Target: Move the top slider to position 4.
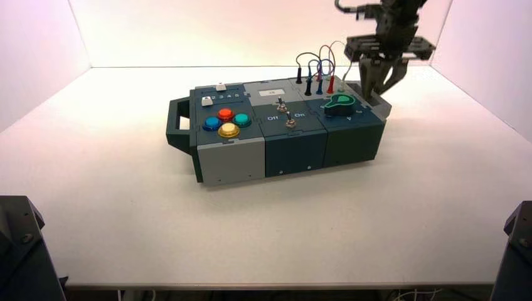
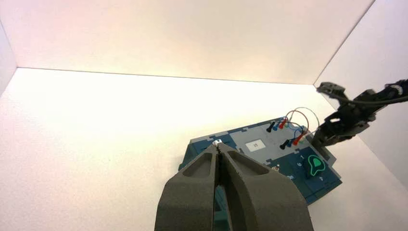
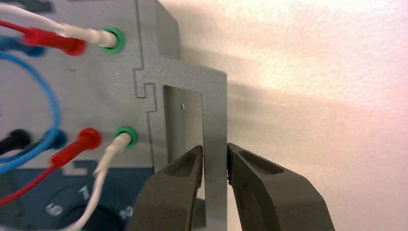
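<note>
White in its small knob, the top slider (image 1: 220, 87) lies at the far left of the box (image 1: 231, 162), beyond a row of white digits (image 1: 233, 96) in which position 4 is the goal. At the box's right end we find the right gripper (image 3: 215, 148), its fingers open around the bar of the grey handle (image 3: 215, 106); the left gripper (image 2: 216, 146) waits at the near left, off the box, fingers together. We judge that a pull by the right arm if it grips could swing or drag the box, shifting the slider's place, and that a careless withdrawal could snag the wires (image 1: 332, 56). A later push, if too long, could overrun the goal. We count two sliders, four push-buttons (image 1: 226, 114), two toggle switches (image 1: 290, 120), one green knob (image 1: 339, 105) and two handles; the wires cross too closely for us to number.
</note>
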Robot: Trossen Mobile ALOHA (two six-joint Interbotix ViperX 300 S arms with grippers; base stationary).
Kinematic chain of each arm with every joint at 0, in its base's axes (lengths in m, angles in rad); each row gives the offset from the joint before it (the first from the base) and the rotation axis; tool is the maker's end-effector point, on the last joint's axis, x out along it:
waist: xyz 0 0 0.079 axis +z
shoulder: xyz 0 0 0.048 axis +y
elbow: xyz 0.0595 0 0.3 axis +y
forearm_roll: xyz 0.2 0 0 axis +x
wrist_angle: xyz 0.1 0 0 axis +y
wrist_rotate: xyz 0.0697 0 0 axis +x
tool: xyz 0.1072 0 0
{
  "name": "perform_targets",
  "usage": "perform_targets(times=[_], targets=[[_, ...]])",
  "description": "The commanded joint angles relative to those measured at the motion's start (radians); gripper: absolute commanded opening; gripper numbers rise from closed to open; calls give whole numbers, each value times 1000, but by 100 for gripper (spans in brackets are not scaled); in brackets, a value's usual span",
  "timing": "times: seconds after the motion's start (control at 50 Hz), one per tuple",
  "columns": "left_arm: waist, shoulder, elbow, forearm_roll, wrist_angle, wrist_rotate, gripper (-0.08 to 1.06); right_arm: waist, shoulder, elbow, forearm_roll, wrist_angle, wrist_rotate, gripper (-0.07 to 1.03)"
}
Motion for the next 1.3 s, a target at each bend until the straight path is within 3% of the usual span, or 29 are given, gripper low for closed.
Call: perform_targets(times=[0.02,0.24,0.44,0.64,1.02,1.3], targets=[[6,6,-15,-2,-9,5,-3,2,-46,-32,3,9,3,28],[5,8,-14,-3,-9,3,-3,32,-110,-55,3,54,3,27],[5,18,-15,-2,-8,5,-3,133,-207,-101,2,127,2,-1],[5,34,-15,-2,-6,3,-3,244,-232,-152,6,152,8,-2],[5,31,-15,-3,-3,3,-3,370,-94,-293,55,152,8,-2],[5,29,-15,-3,-3,3,-3,479,52,-468,78,186,8,-2]])
